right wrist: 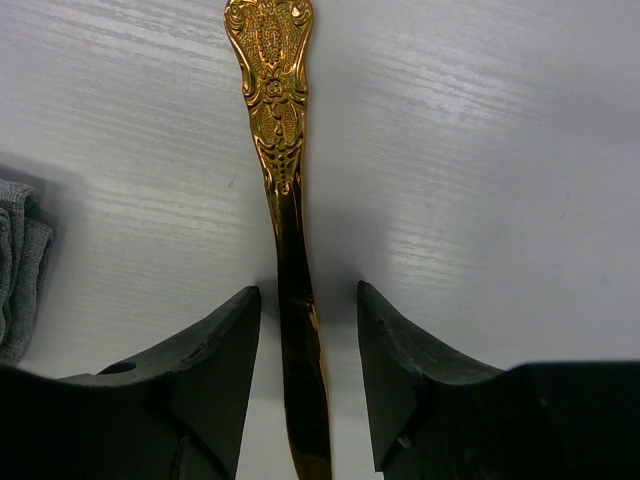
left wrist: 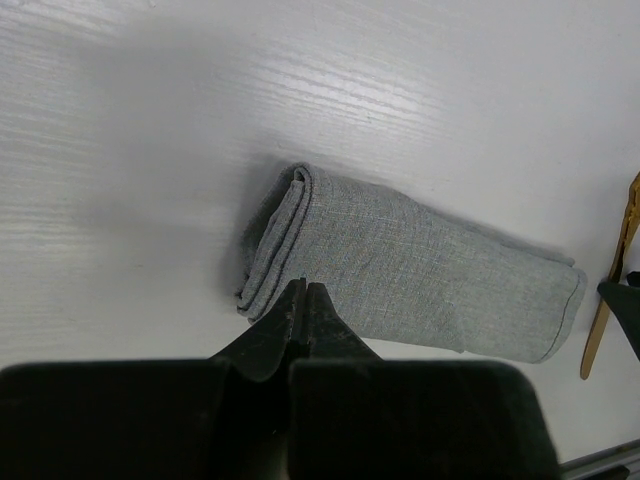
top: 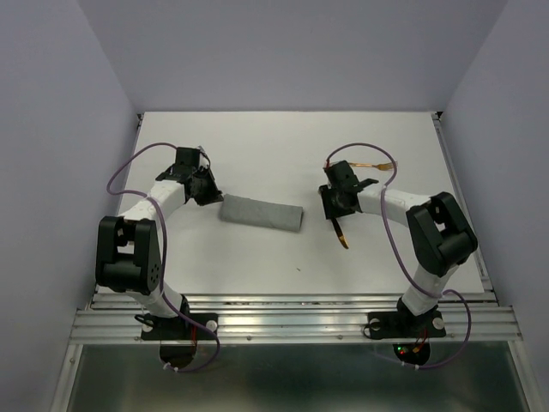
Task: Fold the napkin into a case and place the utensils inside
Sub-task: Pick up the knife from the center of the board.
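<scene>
Right claw (right wrist: 308, 300) agape astride golden utensil (right wrist: 272, 100)

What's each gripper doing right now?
Left gripper: closed, tips at the napkin edge.
Right gripper: open, straddling a gold utensil, not gripping it.

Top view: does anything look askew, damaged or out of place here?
Nothing is spilled or damaged. The case lies slightly askew. Both utensils are outside it and apart from each other: the near utensil lies between the open fingers of the right hand, and the far utensil lies behind that hand.
</scene>
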